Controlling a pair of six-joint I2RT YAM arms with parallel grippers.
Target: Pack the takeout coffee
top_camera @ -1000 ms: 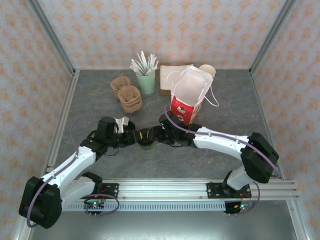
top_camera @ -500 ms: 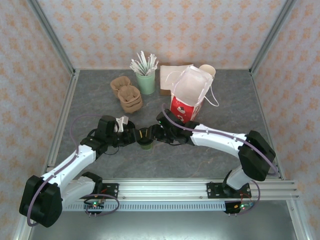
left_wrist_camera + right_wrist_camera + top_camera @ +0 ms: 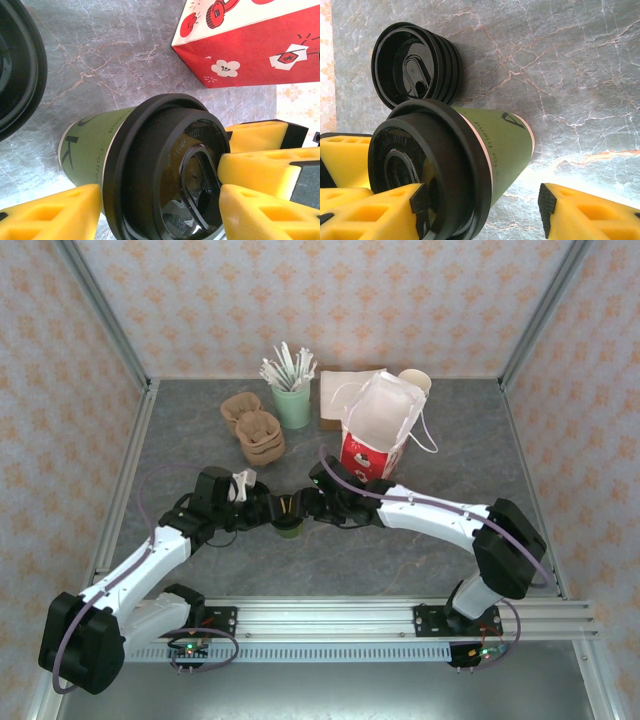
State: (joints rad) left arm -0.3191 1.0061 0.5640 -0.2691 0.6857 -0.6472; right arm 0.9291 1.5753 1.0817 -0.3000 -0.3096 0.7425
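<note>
Coffee (image 3: pixel 92 150), matte olive paper under a glossy round black lid (image 3: pixel 165 175), stands closely flanked by the left pincer (image 3: pixel 160 205), grip unclear; the right pincer (image 3: pixel 481 205) gapes, one pad (image 3: pixel 590 215) clear.

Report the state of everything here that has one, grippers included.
Coffee cup: lid on, standing on the table.
Paper bag: upright, mouth open.
Spare lids: stacked beside the cup.
Stick cup: upright, full of sticks.
Left gripper: straddling the coffee cup, grip unclear.
Right gripper: open, straddling the coffee cup.
</note>
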